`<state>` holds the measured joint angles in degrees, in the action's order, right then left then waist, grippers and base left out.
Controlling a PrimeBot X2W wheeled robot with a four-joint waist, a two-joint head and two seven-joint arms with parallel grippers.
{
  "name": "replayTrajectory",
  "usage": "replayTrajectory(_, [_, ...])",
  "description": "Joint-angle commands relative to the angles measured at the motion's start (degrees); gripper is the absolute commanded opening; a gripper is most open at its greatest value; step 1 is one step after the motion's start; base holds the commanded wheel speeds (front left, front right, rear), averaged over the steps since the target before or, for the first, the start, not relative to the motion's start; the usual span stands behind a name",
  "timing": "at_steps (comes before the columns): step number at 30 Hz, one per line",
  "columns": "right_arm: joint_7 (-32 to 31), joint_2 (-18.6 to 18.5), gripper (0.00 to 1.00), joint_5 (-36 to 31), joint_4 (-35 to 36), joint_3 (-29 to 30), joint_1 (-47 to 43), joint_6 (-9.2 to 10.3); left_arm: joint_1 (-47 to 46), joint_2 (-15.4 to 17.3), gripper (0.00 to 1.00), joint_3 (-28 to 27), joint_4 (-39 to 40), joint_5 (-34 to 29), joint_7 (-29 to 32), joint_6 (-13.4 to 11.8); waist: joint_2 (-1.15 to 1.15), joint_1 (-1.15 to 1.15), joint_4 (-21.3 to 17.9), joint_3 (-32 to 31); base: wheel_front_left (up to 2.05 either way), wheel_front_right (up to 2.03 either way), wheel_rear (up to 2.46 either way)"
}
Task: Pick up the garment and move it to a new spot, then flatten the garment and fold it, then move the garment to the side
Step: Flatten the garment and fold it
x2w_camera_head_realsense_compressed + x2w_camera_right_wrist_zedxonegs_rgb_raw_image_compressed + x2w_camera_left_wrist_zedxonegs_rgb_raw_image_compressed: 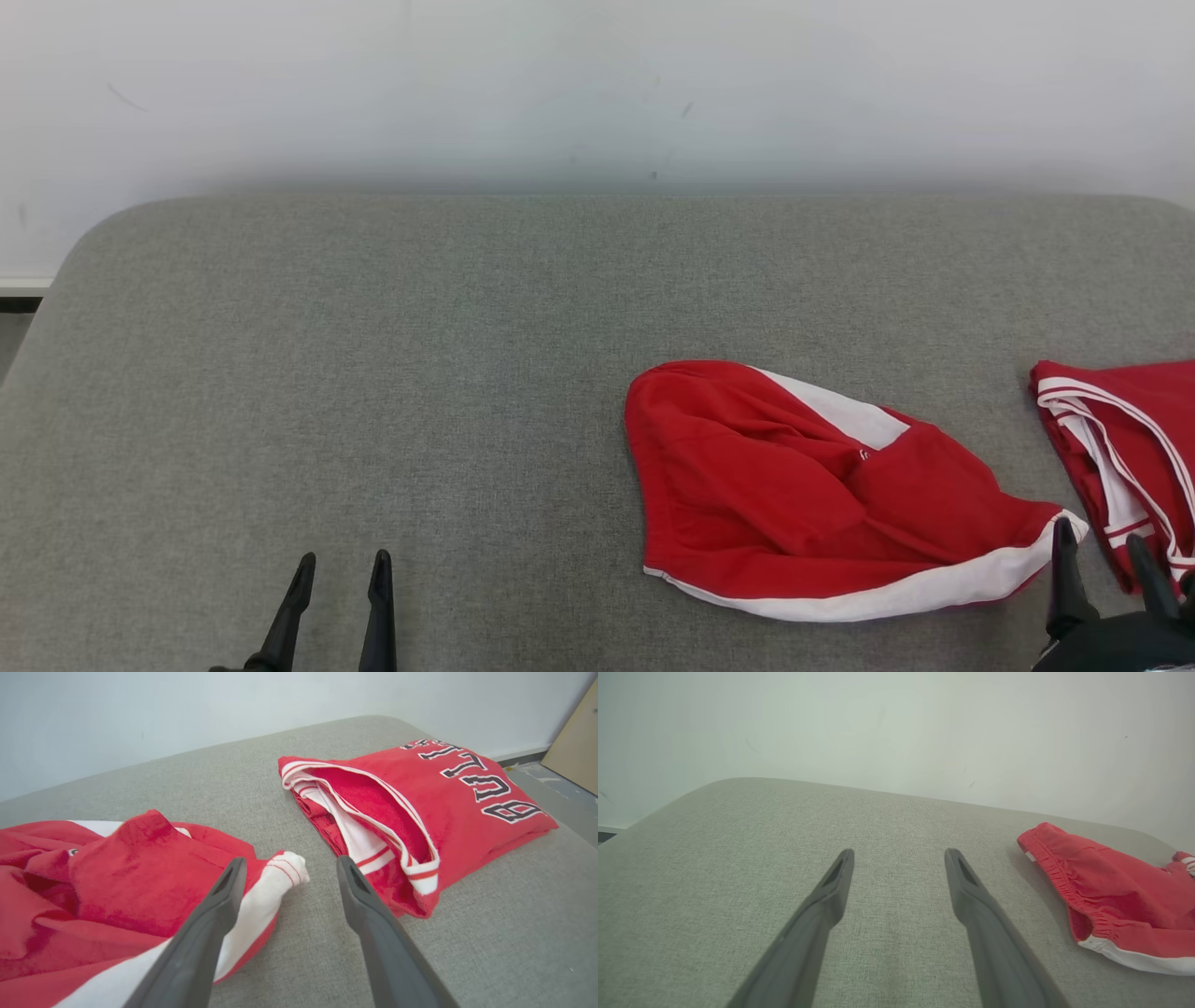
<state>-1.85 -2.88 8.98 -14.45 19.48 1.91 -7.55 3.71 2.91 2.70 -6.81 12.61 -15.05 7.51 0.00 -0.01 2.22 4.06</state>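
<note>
A crumpled red garment (803, 495) with white bands lies on the grey padded surface (373, 373), right of centre; its elastic waistband (1064, 882) faces left. My right gripper (1102, 551) stands open at the garment's right tip, its left finger over the white hem (280, 877) and nothing between the fingers. In the right wrist view the right gripper (287, 870) hovers above that hem and bare fabric. My left gripper (341, 569) is open at the lower left, well clear of the garment, and in the left wrist view the left gripper (899, 858) points over bare surface.
A folded red jersey (420, 812) with white trim and dark lettering lies at the far right (1130, 448), close to my right gripper. A white wall (597, 84) runs behind the surface. Floor and a tan board (574, 742) show past the right edge.
</note>
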Motion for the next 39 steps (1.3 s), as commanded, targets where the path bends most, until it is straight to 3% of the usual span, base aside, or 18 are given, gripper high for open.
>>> replayTrajectory(1, [0.51,-0.01,1.00,-0.49,0.49,-0.29,-0.63,0.15,0.33,-0.05,1.00,0.00,-0.09,-0.45,-0.14,-0.06,0.00,0.01,-0.03,-0.01,0.00,0.00,0.00])
replayTrajectory(13, [14.16,-0.03,1.00,-12.70,13.07,-12.83,-5.31,0.15,1.22,-0.05,1.00,0.49,-1.09,-0.18,-0.14,-0.06,0.00,0.01,-0.36,-2.20,0.00,0.00,0.00])
replayTrajectory(21, [15.57,-0.03,1.00,-16.75,13.45,-13.76,-8.37,0.15,2.48,-0.05,1.00,0.51,-1.04,-0.09,-0.14,-0.06,0.00,0.01,-0.32,-3.32,0.00,0.00,0.00])
replayTrajectory(30, [15.97,-0.02,1.00,-16.87,13.45,-13.88,-10.37,0.15,3.65,-0.05,1.00,-0.22,-0.90,0.44,-0.14,-0.06,0.00,0.01,-0.24,-4.10,0.00,0.00,0.00])
replayTrajectory(34, [15.83,-0.02,1.00,-16.31,13.66,-13.86,-10.04,0.15,2.65,-0.06,1.00,2.72,-2.17,1.00,-0.14,-0.06,0.00,0.01,-0.17,-4.16,0.00,0.00,0.00])
replayTrajectory(39, [15.49,-0.02,1.00,-15.56,13.83,-14.27,-9.43,0.15,-3.74,1.01,1.00,10.99,-8.52,4.05,0.61,-0.07,0.00,0.01,-0.46,-3.53,0.00,0.00,0.00])
